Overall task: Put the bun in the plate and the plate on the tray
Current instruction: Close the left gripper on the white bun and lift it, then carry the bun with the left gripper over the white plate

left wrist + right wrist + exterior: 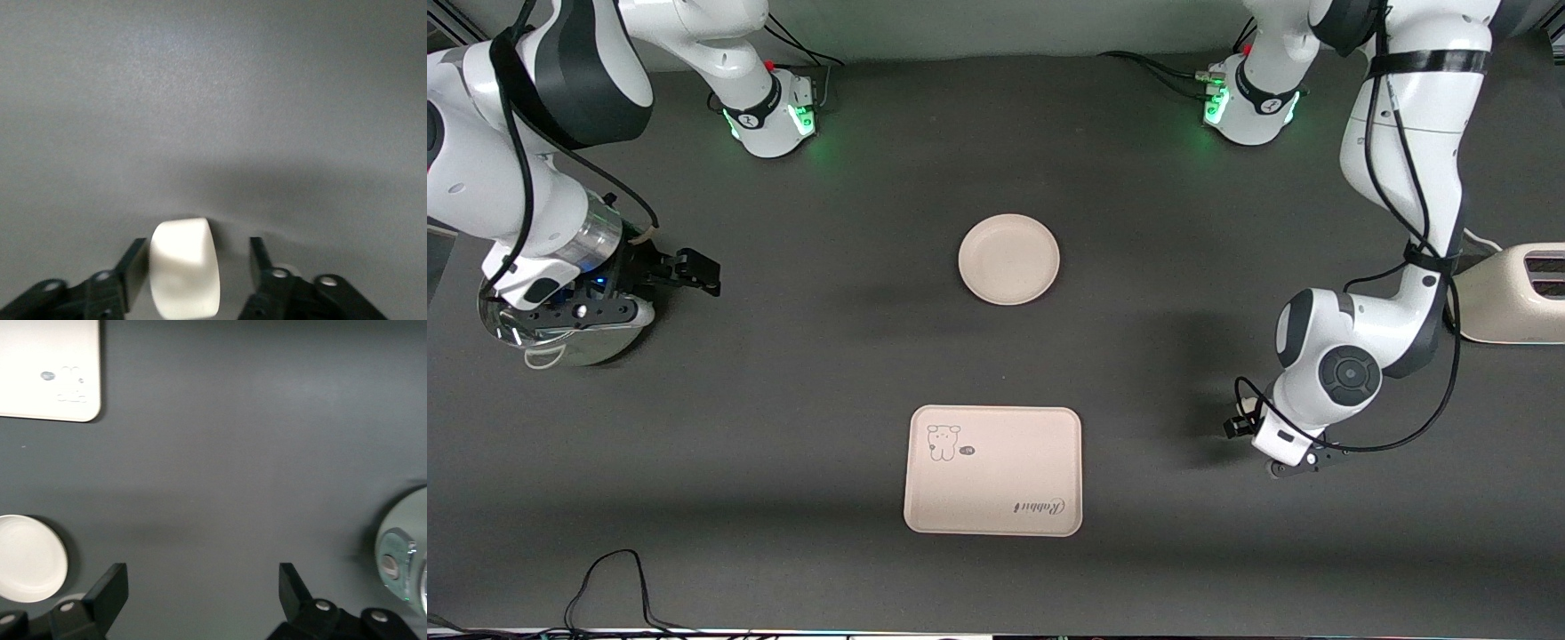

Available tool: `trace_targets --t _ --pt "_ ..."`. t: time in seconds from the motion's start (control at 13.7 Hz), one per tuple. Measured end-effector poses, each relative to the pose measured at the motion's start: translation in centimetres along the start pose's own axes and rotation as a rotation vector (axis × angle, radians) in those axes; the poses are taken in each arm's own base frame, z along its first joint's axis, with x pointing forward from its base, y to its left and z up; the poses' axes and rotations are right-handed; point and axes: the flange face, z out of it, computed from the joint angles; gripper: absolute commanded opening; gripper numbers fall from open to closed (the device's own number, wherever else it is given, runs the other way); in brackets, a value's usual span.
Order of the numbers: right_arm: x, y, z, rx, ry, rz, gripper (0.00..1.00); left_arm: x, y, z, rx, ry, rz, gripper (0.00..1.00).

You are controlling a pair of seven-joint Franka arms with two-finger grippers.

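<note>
I am watching the left gripper (193, 273) straddling the small smooth white bun (185, 275) with fingers apart, not yet clamped, fearing an off-centre squeeze squirting it sideways, while the right gripper (203, 593) is waiting open beside a shiny metal pot (574, 333)

Bun (184, 277) between open left hand (197, 267) fingers (133, 267)

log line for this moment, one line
left gripper: low on table, open around bun | right gripper: open, waiting beside pot | plate: empty, off tray
</note>
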Motion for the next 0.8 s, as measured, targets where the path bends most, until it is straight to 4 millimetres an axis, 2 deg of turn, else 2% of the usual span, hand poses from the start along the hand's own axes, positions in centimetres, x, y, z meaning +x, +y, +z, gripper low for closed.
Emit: trace_targets --t 0.07,0.29,0.44,0.59,0.8 --pt "0.0 -0.1 0.0 0.006 -0.002 0.001 1.00 -0.2 -0.2 -0.4 0.001 0.001 -0.001 0.00" --pt "0.0 0.0 0.2 0.008 -0.005 0.003 1.00 -0.4 -0.8 -1.0 0.004 0.004 -0.005 0.00" --pt "-0.1 -0.3 0.3 0.010 -0.007 -0.001 1.00 -0.2 -0.9 -2.3 0.003 0.014 0.004 0.00" --pt "-0.3 -1.1 0.4 0.011 -0.009 -0.006 1.00 -0.1 -1.2 -5.4 0.016 0.000 0.017 0.00" --pt "-0.4 -1.8 0.5 0.011 -0.011 -0.010 1.00 -0.7 -1.4 -11.6 0.039 -0.030 0.022 0.00"
